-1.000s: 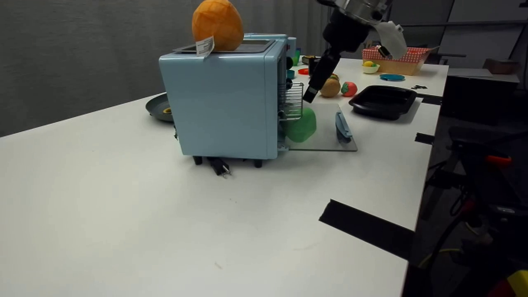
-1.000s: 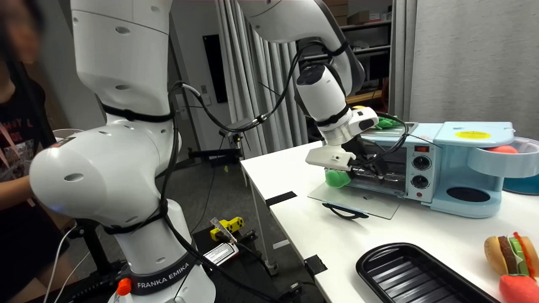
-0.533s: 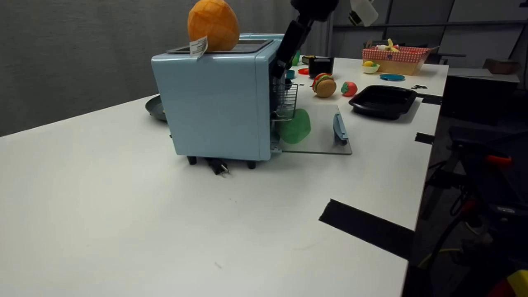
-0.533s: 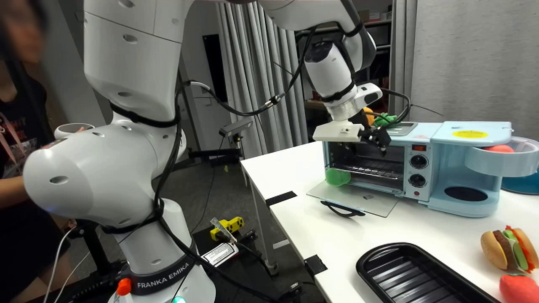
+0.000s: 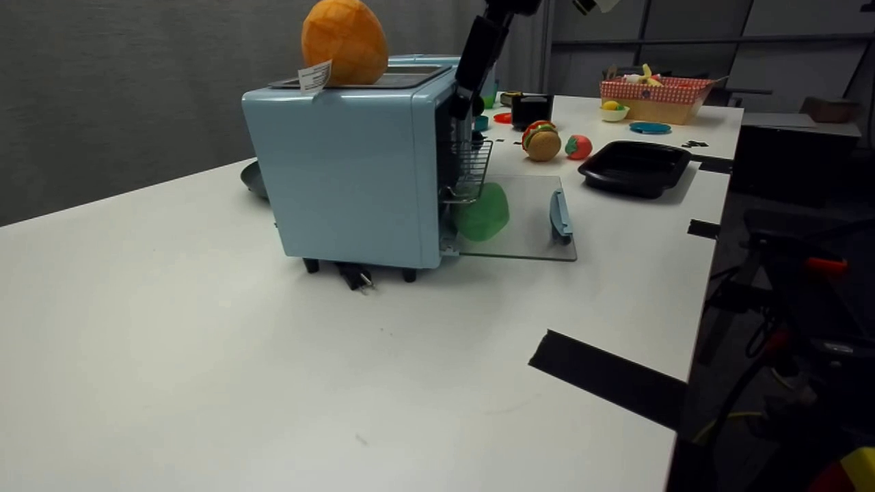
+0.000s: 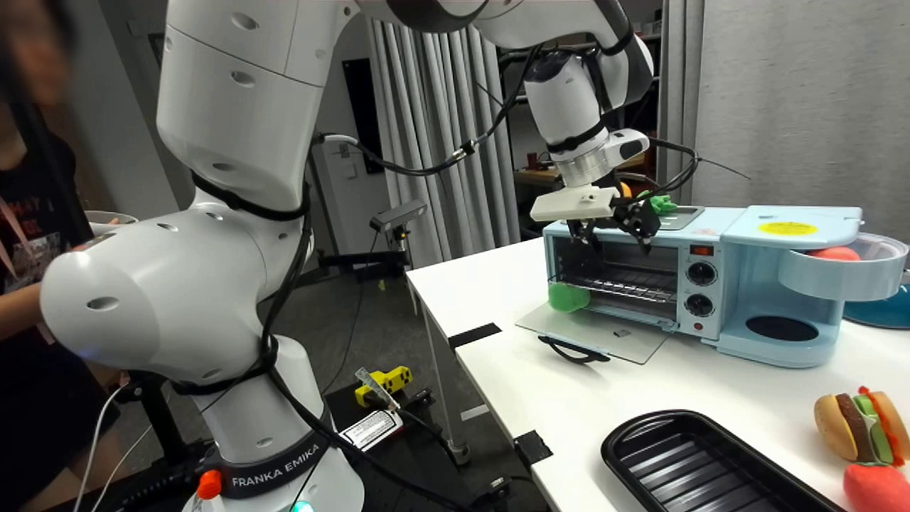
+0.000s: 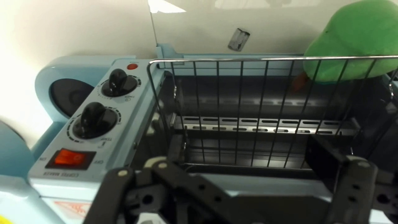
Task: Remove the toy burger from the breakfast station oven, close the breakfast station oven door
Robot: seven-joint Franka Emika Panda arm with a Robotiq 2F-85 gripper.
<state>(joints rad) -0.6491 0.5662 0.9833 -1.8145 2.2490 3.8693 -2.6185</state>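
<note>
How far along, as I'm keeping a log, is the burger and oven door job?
Done, it seems: the toy burger lies on the table, outside the oven. In hand: nothing gripped; the open gripper hangs near the oven's upper front. Left: the oven door lies folded down and needs closing; the green object and jutting wire rack may be in its way.

The open oven (image 5: 331,178) leaves room inside above the wire rack (image 6: 622,289), but that rack juts out over the lowered door (image 6: 597,334), and a rounded green object (image 5: 482,213) (at the end away from the knobs (image 7: 93,121)) crowds the gap beneath.
</note>
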